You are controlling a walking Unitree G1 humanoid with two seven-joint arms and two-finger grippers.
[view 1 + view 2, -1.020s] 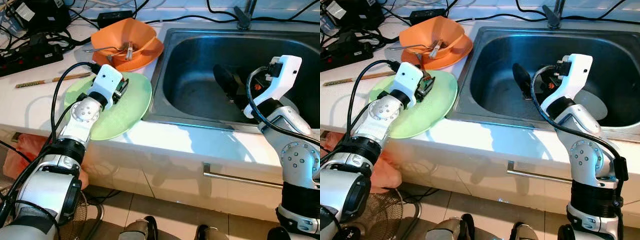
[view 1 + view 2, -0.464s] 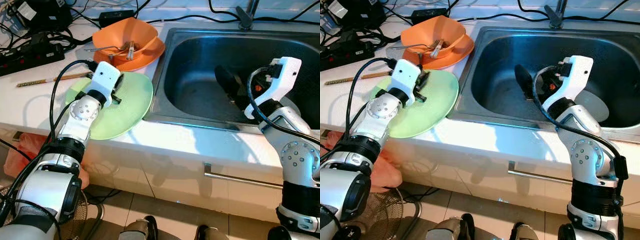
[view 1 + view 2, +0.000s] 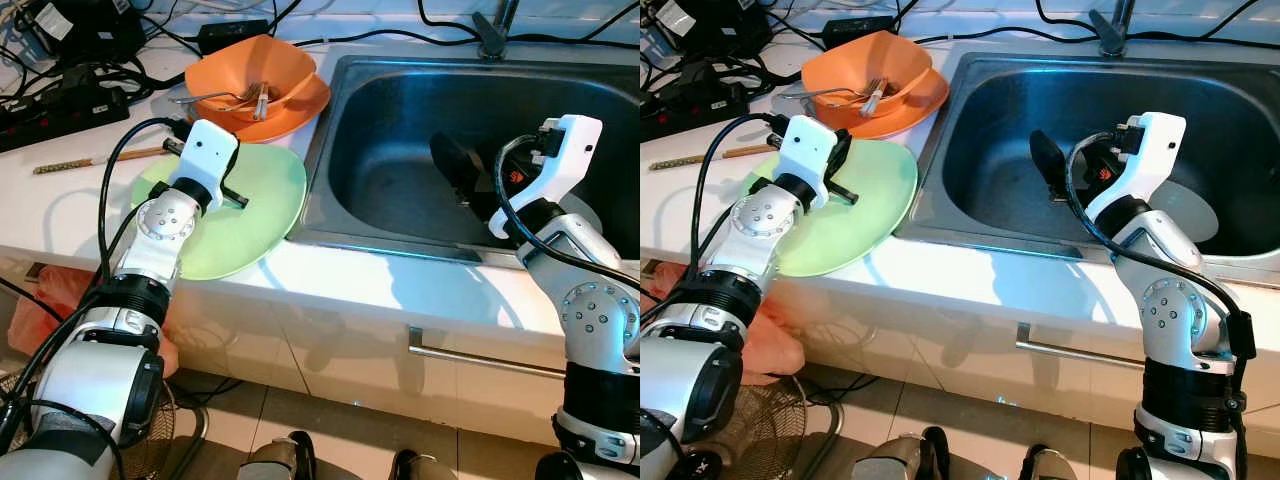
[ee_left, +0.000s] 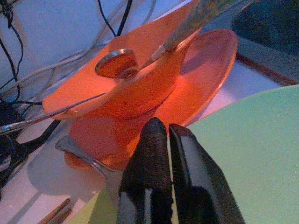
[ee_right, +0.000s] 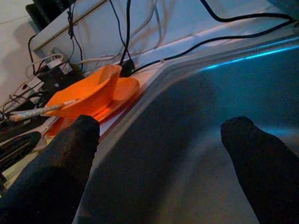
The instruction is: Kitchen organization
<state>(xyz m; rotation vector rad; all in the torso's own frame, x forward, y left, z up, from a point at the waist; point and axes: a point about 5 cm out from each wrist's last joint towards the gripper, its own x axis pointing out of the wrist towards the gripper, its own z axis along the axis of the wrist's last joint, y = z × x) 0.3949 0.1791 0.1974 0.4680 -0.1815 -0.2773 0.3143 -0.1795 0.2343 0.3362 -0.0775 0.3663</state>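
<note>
A green plate [image 3: 245, 215] lies on the white desk [image 3: 60, 215] at the near left, its right edge just beside the sink [image 3: 400, 215] rim. The left gripper [image 4: 167, 133] hovers over the plate's far part, fingers [image 4: 149, 154] clenched together on nothing. To the right, the right gripper [image 5: 159, 135] hangs above the steel sink, its fingers [image 5: 70, 154] spread wide and released. Farther back on the left, an orange bowl [image 3: 250, 70] sits on an orange plate [image 3: 295, 110], holding cutlery [image 3: 215, 97]. A chopstick [image 3: 95, 160] lies left of the green plate, with black cables [image 3: 70, 90] beyond it.
</note>
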